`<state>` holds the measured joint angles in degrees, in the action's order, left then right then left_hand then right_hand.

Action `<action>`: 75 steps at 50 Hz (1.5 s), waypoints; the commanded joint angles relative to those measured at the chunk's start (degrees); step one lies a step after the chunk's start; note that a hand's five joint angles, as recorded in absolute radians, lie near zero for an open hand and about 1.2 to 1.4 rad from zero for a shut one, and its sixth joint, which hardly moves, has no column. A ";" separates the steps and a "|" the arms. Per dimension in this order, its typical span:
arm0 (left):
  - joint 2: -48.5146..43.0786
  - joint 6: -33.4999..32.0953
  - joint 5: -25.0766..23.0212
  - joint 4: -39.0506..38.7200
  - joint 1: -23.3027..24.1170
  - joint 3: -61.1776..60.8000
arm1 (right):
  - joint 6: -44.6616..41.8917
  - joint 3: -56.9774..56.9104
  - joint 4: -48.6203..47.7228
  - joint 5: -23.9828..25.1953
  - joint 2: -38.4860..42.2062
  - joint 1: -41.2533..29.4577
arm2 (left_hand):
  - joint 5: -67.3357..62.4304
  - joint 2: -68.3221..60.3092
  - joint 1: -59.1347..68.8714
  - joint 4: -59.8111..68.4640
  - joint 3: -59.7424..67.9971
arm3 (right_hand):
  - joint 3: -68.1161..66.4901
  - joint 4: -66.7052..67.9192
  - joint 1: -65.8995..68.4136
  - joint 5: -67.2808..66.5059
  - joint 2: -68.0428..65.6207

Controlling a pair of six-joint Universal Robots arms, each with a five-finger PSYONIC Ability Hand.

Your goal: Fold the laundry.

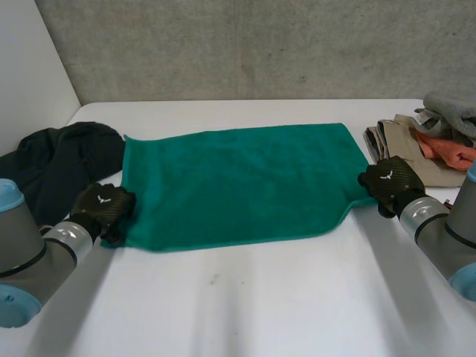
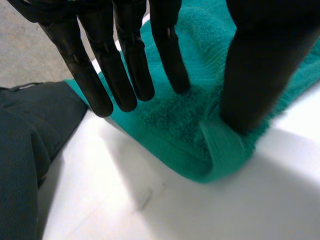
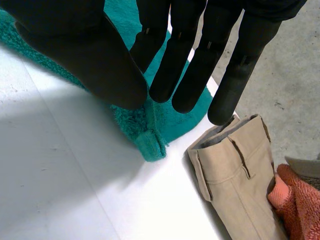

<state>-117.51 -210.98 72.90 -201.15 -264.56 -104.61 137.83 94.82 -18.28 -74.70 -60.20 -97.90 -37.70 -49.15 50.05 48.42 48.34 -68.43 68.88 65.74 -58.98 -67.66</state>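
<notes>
On the white worktop (image 1: 260, 297), at its near side, the two front corners of the green towel (image 1: 238, 186) are being handled for what seems to be the first fold. The left robot hand (image 1: 104, 207) is being laid on the near left corner. Its fingers (image 2: 125, 75) are straight and spread, and its thumb is being pressed on the cloth just beside the edge, where a small ridge is being raised; nothing is being pinched, as far as can be judged. The right robot hand (image 1: 390, 182) is being held over the near right corner with straight fingers (image 3: 190, 65) closed against the thumb, and the corner is being pinched between them. The towel is lying flat across the middle of the worktop. For the next move, the left corner probably needs to be pinched too, and both carried together to the far edge. Farther off, a dark garment (image 1: 52, 163) is lying at the left, and folded beige trousers (image 1: 398, 141), an orange cloth (image 1: 446, 152) and a grey cloth (image 1: 450, 108) at the right. No writing can be read; only a small pale emblem is being shown on the back of each hand.
</notes>
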 commanded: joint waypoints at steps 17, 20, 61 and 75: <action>4.56 1.37 0.40 5.50 -0.42 -1.38 | -0.46 -0.24 1.58 -0.18 -1.58 0.17 | -14.83 -13.39 12.48 14.11 14.20 | -11.57 11.12 14.26 -11.02 -12.34; 6.15 1.19 0.05 6.47 -0.78 -2.62 | -0.46 -0.24 1.76 -0.18 -1.67 0.25 | 2.32 3.76 -4.67 -3.04 -2.95 | -11.57 11.12 14.26 -11.02 -12.34; -3.86 -3.29 1.28 0.58 0.62 4.58 | -0.63 -0.07 1.41 -0.27 -0.53 -0.10 | 2.33 3.78 -4.69 -3.06 -2.97 | -11.57 11.12 14.26 -11.02 -12.34; -3.60 -0.31 4.09 1.54 1.94 8.28 | -1.51 -0.33 1.58 -0.18 -0.79 0.43 | -32.30 -30.85 29.95 31.58 31.66 | -11.57 11.12 14.26 -11.02 -12.34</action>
<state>-122.02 -213.16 75.95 -200.13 -262.74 -96.50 136.44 94.64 -16.80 -74.91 -60.83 -97.69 -55.79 -66.99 66.57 66.90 66.71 -68.42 68.88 65.74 -58.98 -67.65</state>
